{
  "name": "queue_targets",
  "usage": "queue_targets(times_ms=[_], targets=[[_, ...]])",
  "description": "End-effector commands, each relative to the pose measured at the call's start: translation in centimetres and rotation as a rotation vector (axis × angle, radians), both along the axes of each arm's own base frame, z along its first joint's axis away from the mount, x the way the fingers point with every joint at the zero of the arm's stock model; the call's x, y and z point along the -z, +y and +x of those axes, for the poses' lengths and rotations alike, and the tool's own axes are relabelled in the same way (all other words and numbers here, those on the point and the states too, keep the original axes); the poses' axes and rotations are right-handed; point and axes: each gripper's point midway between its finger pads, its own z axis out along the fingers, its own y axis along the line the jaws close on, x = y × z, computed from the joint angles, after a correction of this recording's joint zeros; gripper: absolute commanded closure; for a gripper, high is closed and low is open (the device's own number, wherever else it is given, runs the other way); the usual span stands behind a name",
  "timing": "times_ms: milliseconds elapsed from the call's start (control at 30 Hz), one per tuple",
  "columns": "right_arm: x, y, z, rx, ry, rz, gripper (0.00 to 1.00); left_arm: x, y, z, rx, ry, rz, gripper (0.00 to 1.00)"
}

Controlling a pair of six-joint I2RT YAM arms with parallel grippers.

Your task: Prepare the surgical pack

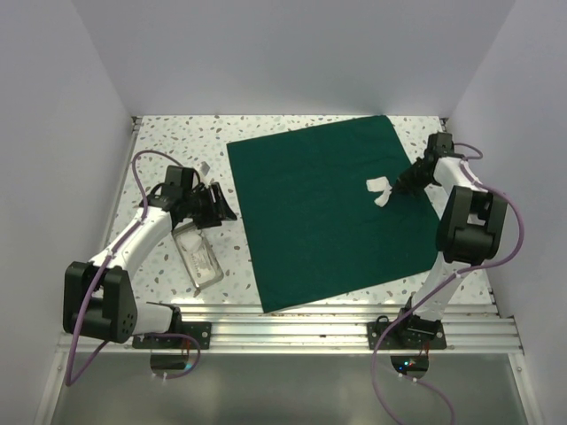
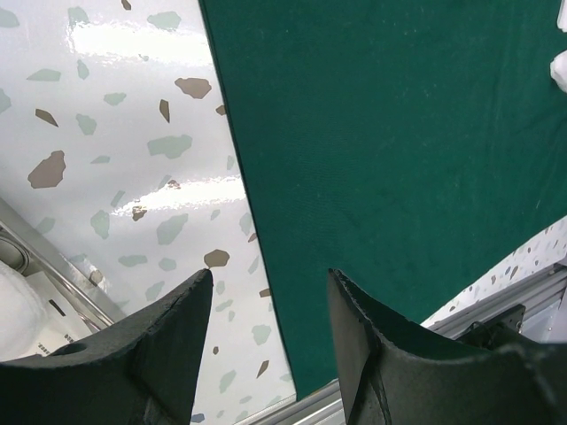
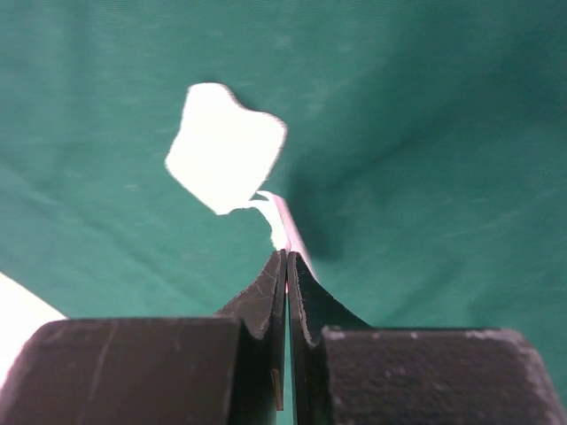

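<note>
The surgical pack is a dark green cloth (image 1: 328, 212) spread flat as a broad square sheet over the middle of the table. My right gripper (image 1: 396, 189) is over its right part, shut on a thin white piece (image 1: 380, 189). In the right wrist view a strip of this white piece (image 3: 226, 146) runs into the closed gripper (image 3: 286, 257), with the cloth (image 3: 425, 133) beneath. My left gripper (image 1: 217, 205) is open and empty just left of the cloth's left edge. In the left wrist view this gripper (image 2: 270, 283) straddles the edge of the cloth (image 2: 390, 159).
A metal tray holding white items lies on the speckled table (image 1: 177, 142) under my left arm; it shows at the lower left of the left wrist view (image 2: 22, 310). A metal rail (image 1: 337, 323) runs along the near edge. White walls close in on three sides.
</note>
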Motion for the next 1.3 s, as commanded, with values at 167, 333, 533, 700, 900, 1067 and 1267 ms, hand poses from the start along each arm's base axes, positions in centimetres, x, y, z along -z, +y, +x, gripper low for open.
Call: queue_targets(times_ms=[167,333,533,700,900,1067,1267], targets=[[-5.6,3.4,4.6,0.025,-0.193,0.1,1.0,-0.5,-0.5,0.4,0.041,-0.032,-0.003,0.42],[-6.7,4.6,6.2,0.022,-0.228,0.135,1.0,-0.4,-0.4,0.4,0.037,-0.031,-0.002,0.42],[-6.5,4.7,8.0,0.028,-0.236,0.139,1.0,-0.3,-0.5,0.5,0.026,-0.025,-0.008,0.42],[-3.5,4.5,9.0,0.024,-0.21,0.129,1.0,-0.3,-0.4,0.5,0.018,-0.021,-0.009,0.42],[-1.1,3.7,9.2,0.036,-0.19,0.125,1.0,0.1,-0.4,0.1,0.01,-0.006,-0.014,0.42],[-1.1,2.9,8.4,0.021,-0.17,0.095,1.0,0.1,-0.4,0.0,0.001,-0.01,-0.018,0.42],[-1.3,2.0,7.6,0.021,-0.153,0.085,1.0,0.1,-0.5,0.1,0.001,-0.01,-0.026,0.42]])
